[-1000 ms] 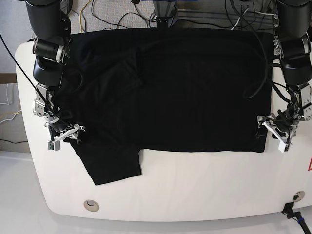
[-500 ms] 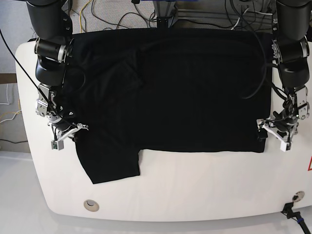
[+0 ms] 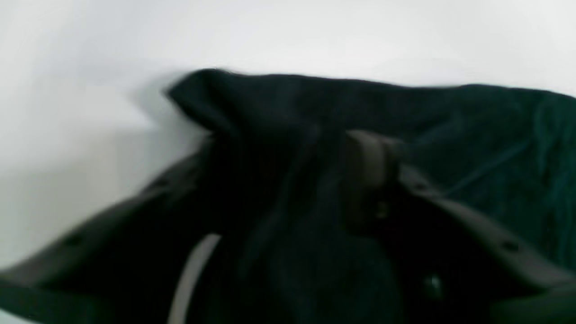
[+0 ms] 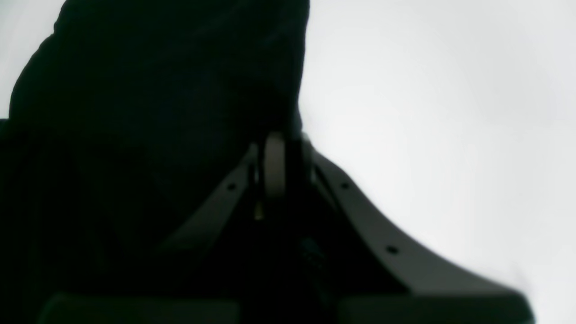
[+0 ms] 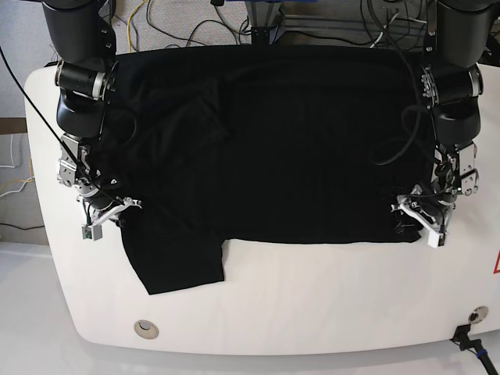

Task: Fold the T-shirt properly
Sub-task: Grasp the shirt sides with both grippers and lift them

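Note:
The black T-shirt (image 5: 297, 141) lies spread on the white table (image 5: 312, 297), with one sleeve (image 5: 176, 262) pointing toward the front edge. My left gripper (image 5: 416, 219) is at the shirt's front right corner, still open but closing on the fabric. The left wrist view shows cloth (image 3: 450, 117) bunched between the fingers (image 3: 371, 157) of that gripper (image 3: 315, 153). My right gripper (image 5: 109, 212) is at the shirt's left edge above the sleeve. In the right wrist view, this gripper (image 4: 283, 153) is closed on the edge of the cloth (image 4: 157, 90).
Cables (image 5: 195, 23) and a frame lie behind the table's far edge. A round hole (image 5: 145, 329) is at the front left of the table. A black connector (image 5: 469, 340) is at the front right corner. A red mark (image 5: 495, 266) is at the right edge.
My left gripper has moved inward at the shirt's front right corner. My right gripper has barely moved.

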